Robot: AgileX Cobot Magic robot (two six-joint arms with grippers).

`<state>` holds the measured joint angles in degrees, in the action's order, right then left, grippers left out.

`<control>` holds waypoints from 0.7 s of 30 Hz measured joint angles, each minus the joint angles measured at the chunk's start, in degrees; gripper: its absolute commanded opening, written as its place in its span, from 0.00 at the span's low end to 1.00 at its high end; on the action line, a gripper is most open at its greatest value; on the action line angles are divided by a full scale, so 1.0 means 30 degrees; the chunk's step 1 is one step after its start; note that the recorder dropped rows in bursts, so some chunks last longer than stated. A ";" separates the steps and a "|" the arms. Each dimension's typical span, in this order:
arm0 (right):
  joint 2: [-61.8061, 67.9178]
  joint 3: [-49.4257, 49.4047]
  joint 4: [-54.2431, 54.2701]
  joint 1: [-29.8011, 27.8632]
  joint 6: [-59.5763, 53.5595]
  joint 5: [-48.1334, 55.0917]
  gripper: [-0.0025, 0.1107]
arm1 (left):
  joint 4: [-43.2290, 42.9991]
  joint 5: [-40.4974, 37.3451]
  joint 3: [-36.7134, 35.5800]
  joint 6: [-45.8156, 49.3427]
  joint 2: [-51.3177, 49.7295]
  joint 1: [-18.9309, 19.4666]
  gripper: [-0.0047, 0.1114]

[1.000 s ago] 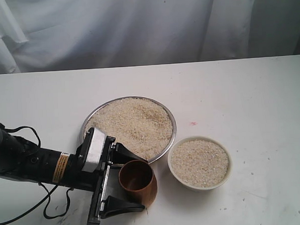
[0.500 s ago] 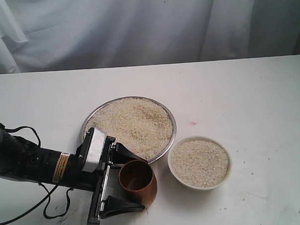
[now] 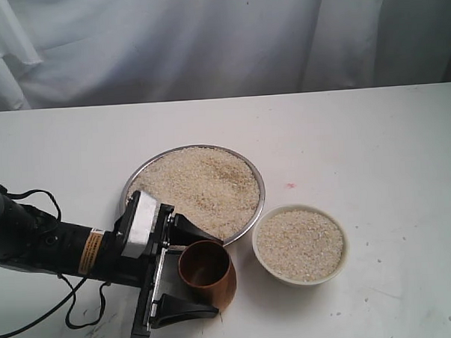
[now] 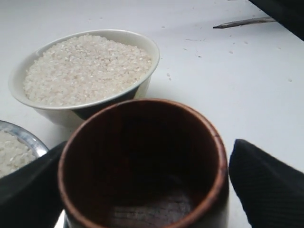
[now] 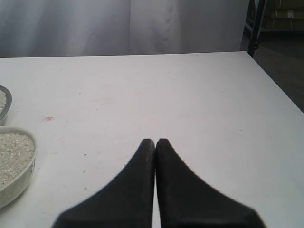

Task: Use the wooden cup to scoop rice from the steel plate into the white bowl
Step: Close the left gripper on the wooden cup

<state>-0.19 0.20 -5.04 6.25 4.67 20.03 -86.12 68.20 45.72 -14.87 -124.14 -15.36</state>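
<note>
Widely spread, the left gripper (image 3: 214, 277) straddles the wooden cup (image 3: 206, 267).

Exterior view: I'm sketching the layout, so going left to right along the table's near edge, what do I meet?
left arm → wooden cup → white bowl. The steel plate is left out, since it overlaps the cup sideways.

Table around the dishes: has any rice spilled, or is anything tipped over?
Little stands out. A few stray specks, perhaps rice, lie on the table beside the white bowl, plus a small pink mark. The wooden cup stands upright.
</note>
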 measured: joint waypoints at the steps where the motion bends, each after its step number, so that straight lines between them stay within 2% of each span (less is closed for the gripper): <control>1: 0.0000 0.0000 0.0000 0.0000 0.0000 0.0000 0.02 | 0.0000 0.0000 0.0000 0.0000 0.0000 0.0000 0.74; 21: 0.0000 0.0000 0.0000 0.0000 0.0000 0.0000 0.02 | 0.0000 -0.0137 0.0000 0.0000 0.0000 0.0000 0.74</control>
<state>-0.19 0.20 -5.04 6.25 4.67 20.03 -86.12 67.79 45.72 -14.87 -124.14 -15.36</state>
